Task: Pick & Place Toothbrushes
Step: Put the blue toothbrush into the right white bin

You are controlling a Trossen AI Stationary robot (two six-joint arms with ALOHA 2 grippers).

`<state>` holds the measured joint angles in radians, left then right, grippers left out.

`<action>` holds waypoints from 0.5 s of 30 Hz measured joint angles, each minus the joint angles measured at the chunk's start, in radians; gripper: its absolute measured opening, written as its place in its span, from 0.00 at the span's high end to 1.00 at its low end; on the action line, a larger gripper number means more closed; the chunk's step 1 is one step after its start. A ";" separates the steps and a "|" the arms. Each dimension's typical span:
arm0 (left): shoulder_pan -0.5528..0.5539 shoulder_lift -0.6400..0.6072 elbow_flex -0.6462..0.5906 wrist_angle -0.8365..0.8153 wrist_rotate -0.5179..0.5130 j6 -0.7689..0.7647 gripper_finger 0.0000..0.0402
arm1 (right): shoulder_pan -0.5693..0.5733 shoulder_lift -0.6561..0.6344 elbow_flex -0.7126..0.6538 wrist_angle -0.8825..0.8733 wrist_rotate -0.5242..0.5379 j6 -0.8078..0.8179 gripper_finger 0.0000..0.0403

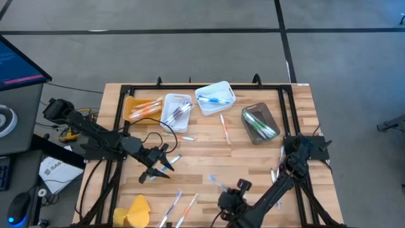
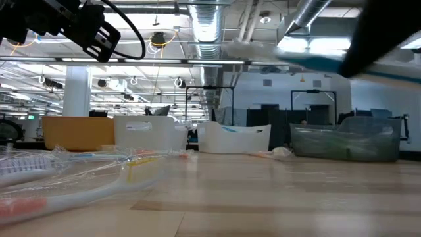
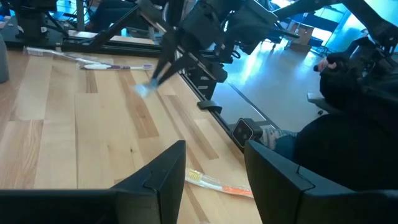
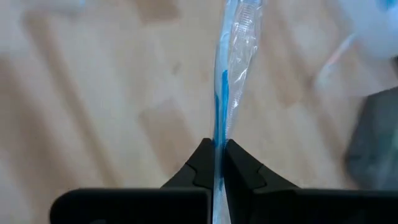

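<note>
The right gripper (image 4: 215,163) held a wrapped blue toothbrush (image 4: 229,68) between clamped fingers above the tabletop (image 1: 253,164), the left gripper's (image 1: 162,166) fingers standing apart nearby

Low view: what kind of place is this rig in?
Probably an industrial lab or workshop floor: exposed ceiling ducts and strip lights overhead, open floor behind. The wooden table carries sorting bins, and a monitor stands beside it.

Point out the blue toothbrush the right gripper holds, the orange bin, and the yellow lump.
blue toothbrush (image 4: 222,87): right wrist view, on the blue handle inside its clear wrapper.
orange bin (image 1: 131,106): high view, on the bin's left wall.
yellow lump (image 1: 137,212): high view, on the middle of the lump.
</note>
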<state>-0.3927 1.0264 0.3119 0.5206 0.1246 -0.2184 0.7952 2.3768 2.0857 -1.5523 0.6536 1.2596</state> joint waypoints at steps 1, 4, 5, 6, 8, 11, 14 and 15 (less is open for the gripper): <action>0.000 0.000 0.000 0.000 0.000 0.000 0.61 | -0.001 -0.001 0.000 -0.015 0.035 0.016 0.99; 0.000 0.000 0.000 0.000 0.000 0.000 0.61 | -0.002 -0.002 0.000 -0.019 0.110 0.023 0.99; 0.000 0.000 0.000 0.000 0.000 0.000 0.61 | -0.002 -0.004 0.000 -0.019 0.127 0.020 0.99; 0.000 0.000 0.000 0.000 0.000 0.000 0.61 | -0.001 -0.006 0.000 -0.019 0.137 0.020 0.99; 0.000 0.000 0.000 0.000 0.000 0.000 0.61 | 0.000 -0.012 0.001 -0.020 0.145 0.019 0.99; 0.000 0.000 -0.001 0.000 0.000 0.000 0.61 | 0.003 -0.023 0.000 -0.019 0.164 -0.014 0.99; 0.000 0.000 -0.001 0.000 0.003 -0.017 0.61 | 0.004 -0.053 0.000 -0.019 0.190 -0.043 0.99; 0.000 0.000 -0.001 0.000 0.003 -0.026 0.61 | 0.004 -0.064 0.000 -0.019 0.211 -0.064 0.99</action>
<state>-0.3927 1.0260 0.3111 0.5205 0.1276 -0.2441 0.7994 2.3124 2.0857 -1.5711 0.8643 1.1959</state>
